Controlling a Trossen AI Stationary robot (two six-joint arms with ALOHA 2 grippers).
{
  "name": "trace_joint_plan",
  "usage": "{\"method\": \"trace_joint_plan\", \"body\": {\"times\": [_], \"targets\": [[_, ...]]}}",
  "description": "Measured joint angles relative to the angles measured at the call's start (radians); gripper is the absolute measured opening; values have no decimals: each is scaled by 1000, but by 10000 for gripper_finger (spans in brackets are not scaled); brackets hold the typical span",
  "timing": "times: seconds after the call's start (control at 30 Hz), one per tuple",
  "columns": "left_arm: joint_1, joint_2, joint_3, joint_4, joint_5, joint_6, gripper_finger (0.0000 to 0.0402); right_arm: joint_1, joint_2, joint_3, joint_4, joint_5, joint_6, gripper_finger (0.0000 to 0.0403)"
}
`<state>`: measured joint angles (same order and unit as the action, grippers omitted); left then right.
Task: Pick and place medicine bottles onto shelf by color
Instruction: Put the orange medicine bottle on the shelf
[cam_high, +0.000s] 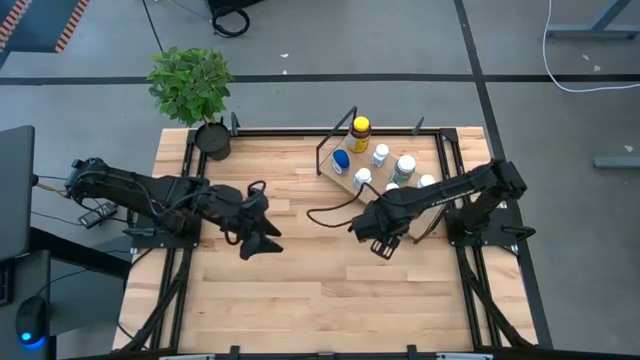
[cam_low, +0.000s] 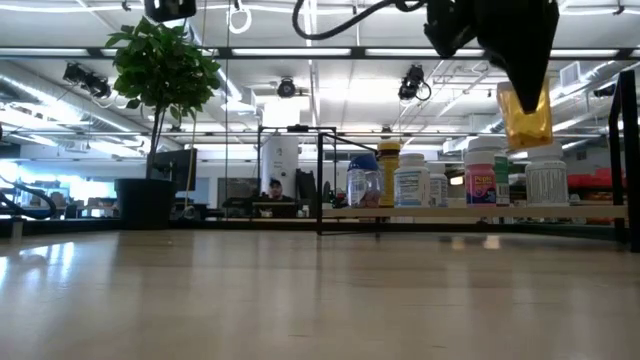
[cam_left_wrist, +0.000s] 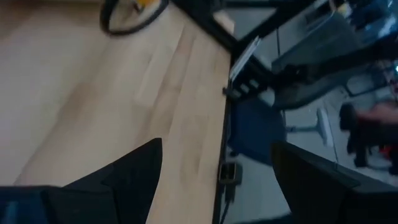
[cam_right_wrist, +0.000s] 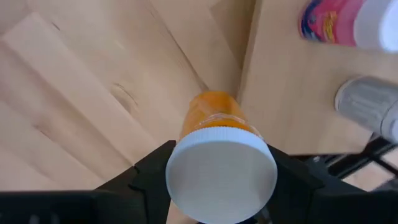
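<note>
While the right gripper (cam_right_wrist: 217, 186) clamps an orange white-capped bottle (cam_right_wrist: 217, 130), the shelf (cam_right_wrist: 298, 93) edge and a pink-labelled bottle (cam_right_wrist: 336, 25) lie beyond its fingers; the left gripper (cam_left_wrist: 214, 180) gapes empty.

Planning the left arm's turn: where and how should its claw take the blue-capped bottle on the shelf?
Grip the blue-capped bottle around its clear body just below the cap, coming from the open table side, likely best. It stands upright at the shelf's near-left corner, with other bottles behind and to its right, so that side looks free. The left claw is open over the table.
</note>
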<state>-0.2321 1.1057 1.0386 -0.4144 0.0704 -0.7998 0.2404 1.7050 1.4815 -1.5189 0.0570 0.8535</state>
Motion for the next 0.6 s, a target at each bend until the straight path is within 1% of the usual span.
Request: {"method": "trace_joint_plan", "body": {"times": [0.1, 0.23, 0.37, 0.5, 0.6], "targets": [[-1, -11, 0, -65, 14, 0, 302, -12, 0, 0, -2, 10, -62, 209], [-1, -48, 0, -130, 12, 10, 302, -19, 0, -13, -2, 56, -115, 209], [0, -101, 0, -147, -4, 30, 302, -32, -1, -40, -2, 62, -152, 209], [0, -155, 0, -155, -29, 34, 302, -42, -57, -108, 9, 62, -170, 209], [0, -188, 0, -164, -44, 30, 302, -53, -151, -181, 28, 62, -154, 209]]}}
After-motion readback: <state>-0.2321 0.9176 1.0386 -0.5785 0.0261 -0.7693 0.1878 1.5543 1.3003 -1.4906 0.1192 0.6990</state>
